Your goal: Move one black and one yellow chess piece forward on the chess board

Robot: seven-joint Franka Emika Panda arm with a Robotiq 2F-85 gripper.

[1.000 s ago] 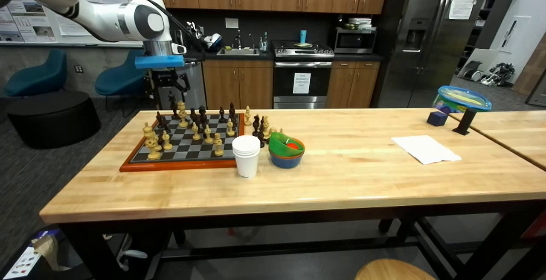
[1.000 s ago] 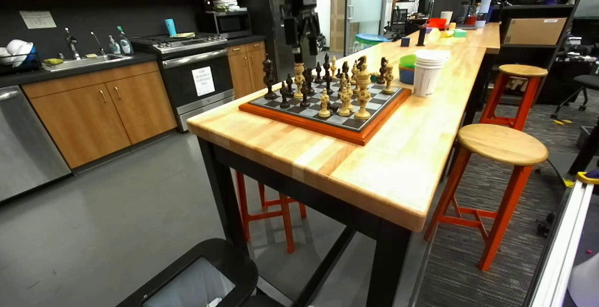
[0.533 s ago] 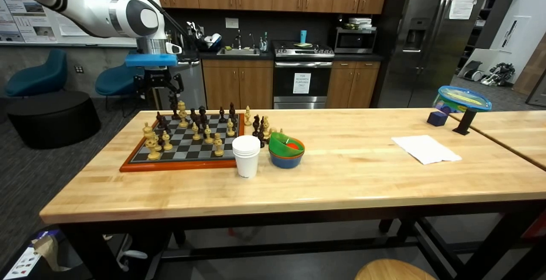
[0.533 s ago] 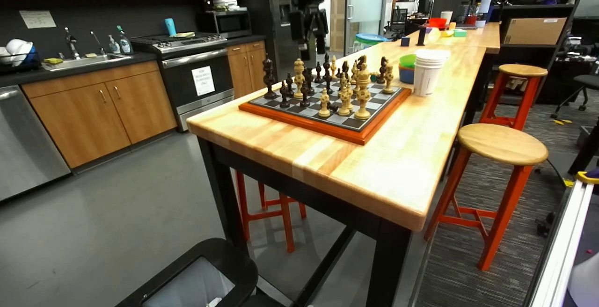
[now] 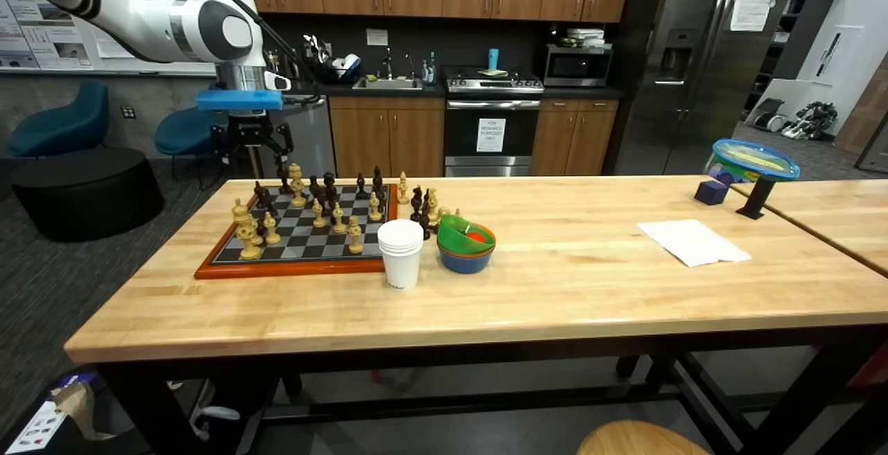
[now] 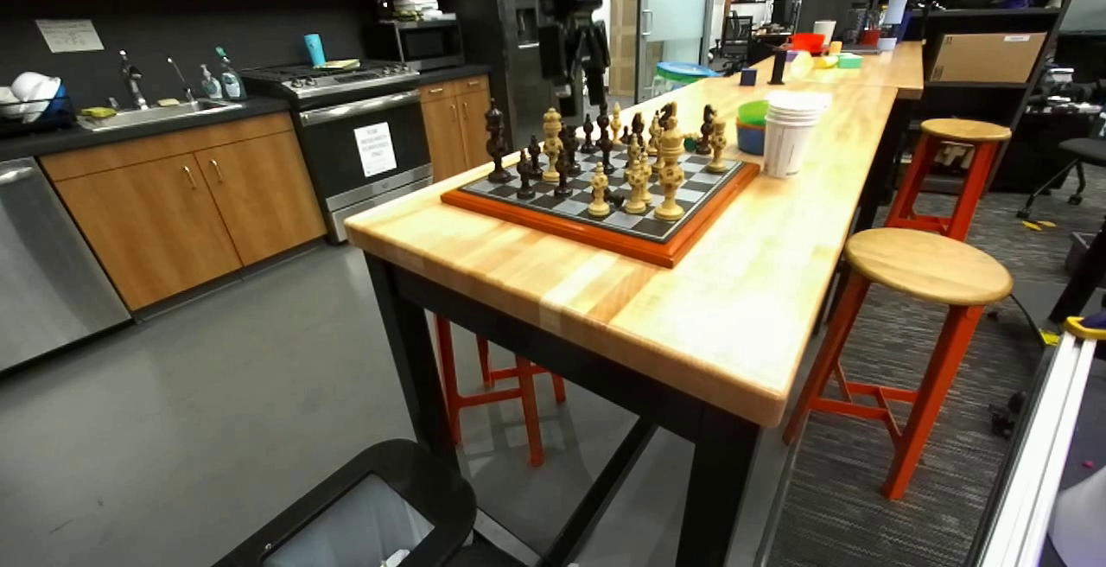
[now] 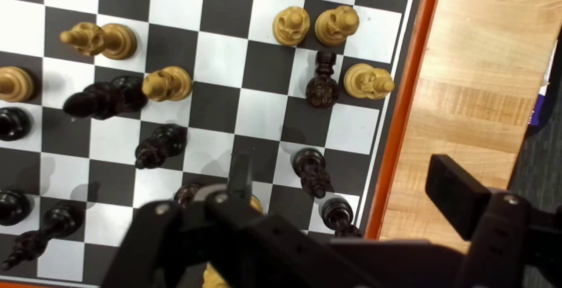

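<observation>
The board (image 5: 298, 270) lies flat on the table (image 5: 569, 302), its corner just beside the cup (image 5: 401, 254) in an exterior view. The gripper (image 7: 344, 178) hangs above its edge: fingers spread wide, nothing held. In the wrist view, one fingertip shows over the squares, the other over bare table past the board's edge. A black piece (image 7: 309, 165) and a second black piece (image 7: 337, 213) show in the gap; a yellow piece (image 7: 212, 278) is mostly hidden behind the gripper.

Risks. (1) Descent without centring on a piece is likely to land one finger on the board's edge or the table and push the other into neighbouring pieces. Cause: the wide spread and crowded squares. (2) An off-centre grip may tip a slim piece instead of clamping it. (3) A low carry may topple the taller pieces.

Orientation. The board is square, with no long axis. Most pieces stand head up, long axis vertical; their lean in the wrist view is judged a perspective effect. A third black piece (image 7: 322, 89) lies on its side beside the outer yellow piece (image 7: 366, 81), long axis roughly along the board's edge, carved end toward the gripper. Which pieces the task intends cannot be told.
</observation>
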